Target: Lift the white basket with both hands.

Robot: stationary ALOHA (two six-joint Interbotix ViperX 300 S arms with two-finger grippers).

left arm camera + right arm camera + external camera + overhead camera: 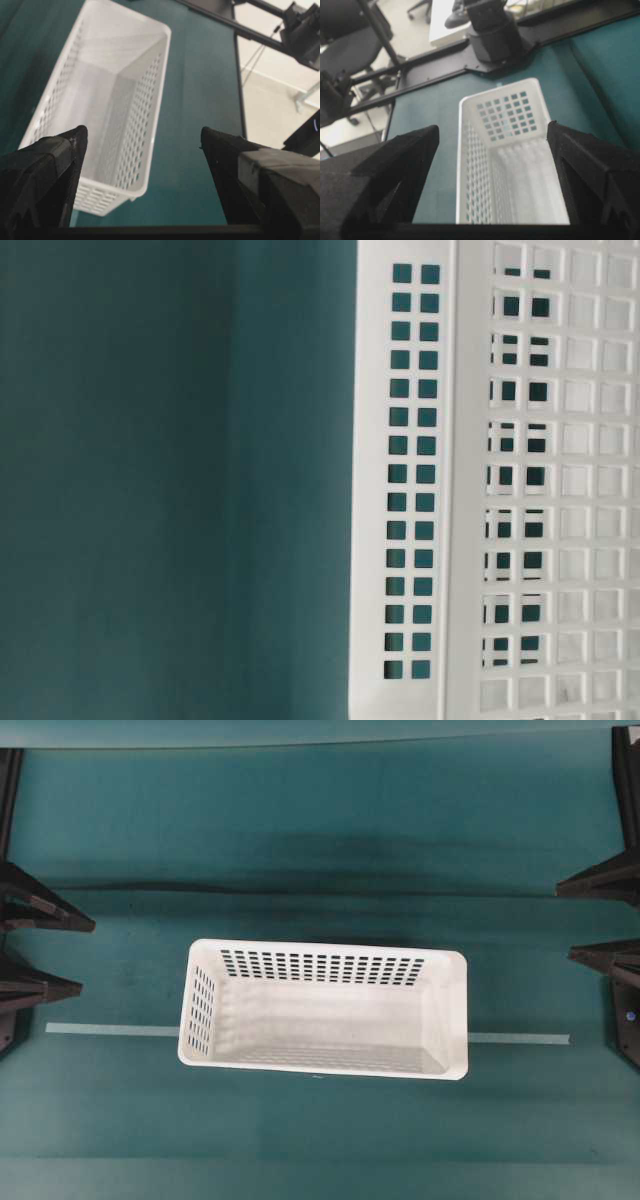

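The white basket stands upright and empty in the middle of the teal table, long side across the overhead view. My left gripper is at the left edge, open, well short of the basket's left end. My right gripper is at the right edge, open, a hand's width from the right end. In the left wrist view the basket stretches away beyond the open left gripper, nothing between its fingers. In the right wrist view the basket lies ahead of the open right gripper. Its slotted wall fills the right half of the table-level view.
A pale tape strip runs across the table under the basket and comes out on the right. A black frame rail marks the table edge. The opposite arm's base stands beyond the basket's far end.
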